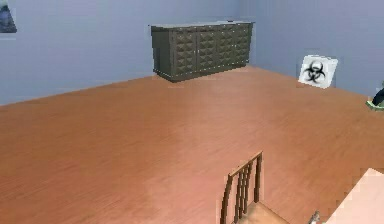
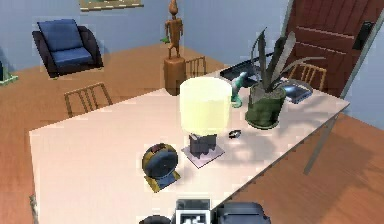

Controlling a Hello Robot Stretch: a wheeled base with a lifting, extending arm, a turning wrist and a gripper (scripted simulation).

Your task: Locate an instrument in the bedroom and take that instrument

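Observation:
No instrument can be made out. In the arm side view, a white square with black marks (image 2: 195, 213) sits at the bottom edge, over the near side of a pale table (image 2: 90, 150). Left of it a dark piece of the gripper (image 2: 157, 219) just enters the picture. Its far end is cut off, so I cannot tell whether it holds anything. Just beyond it on the table stands a round dark-and-gold object (image 2: 158, 166) on a small base.
The table also holds a cream-shaded lamp (image 2: 204, 105), a spiky potted plant (image 2: 265, 98) and a tall wooden statue (image 2: 176, 50). Wooden chairs (image 2: 88, 97) ring it. A blue armchair (image 2: 67, 45) and a dark door (image 2: 335, 40) lie beyond. Ahead are open wood floor (image 1: 150, 130), a dresser (image 1: 200, 50) and a chair (image 1: 243, 190).

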